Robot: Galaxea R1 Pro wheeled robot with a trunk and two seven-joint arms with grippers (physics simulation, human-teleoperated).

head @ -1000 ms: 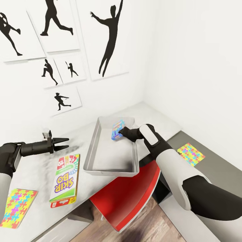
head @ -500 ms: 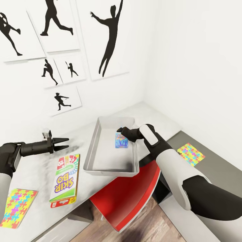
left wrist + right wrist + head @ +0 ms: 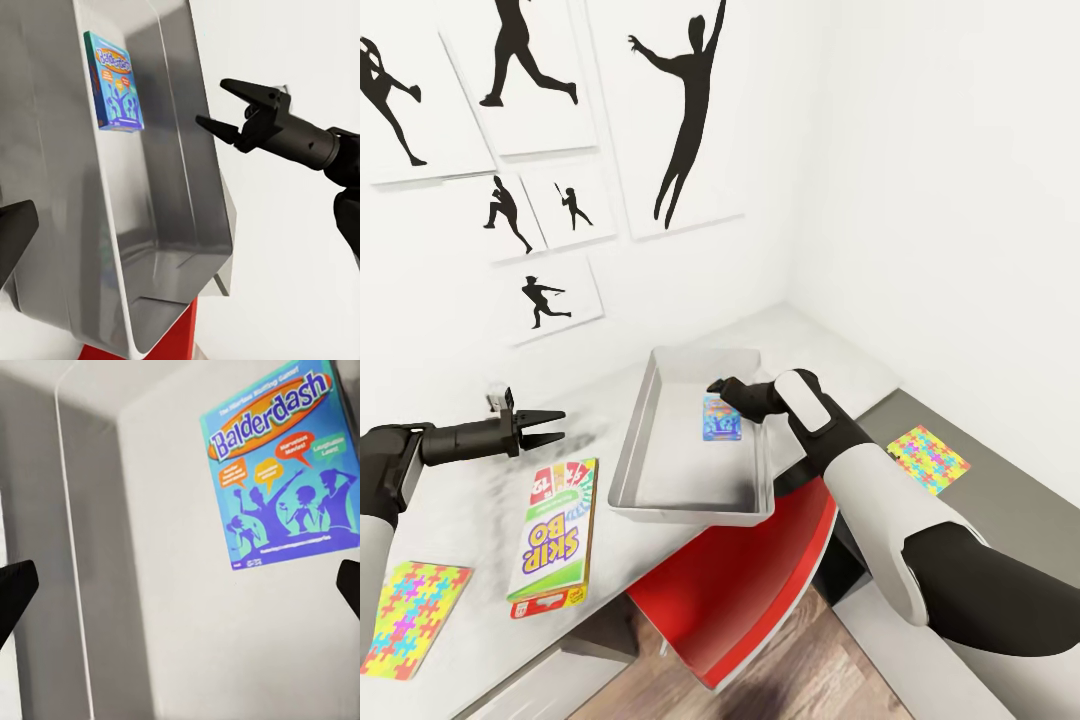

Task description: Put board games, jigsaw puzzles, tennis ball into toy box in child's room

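Balderdash box [image 3: 722,417] lay flat on the toy box [image 3: 660,500] floor, far end. Right gripper [image 3: 717,390] hovered just above it, fingers spread, holding nothing. Skip-Bo box [image 3: 553,538] sat on the table [image 3: 470,520] beside the bin; left gripper [image 3: 550,424] hung past it, jaws apart, empty.

Table [image 3: 470,520]: toy box [image 3: 650,455], SKIP-BO box [image 3: 555,540], jigsaw puzzle [image 3: 410,615] lying on it, well apart.
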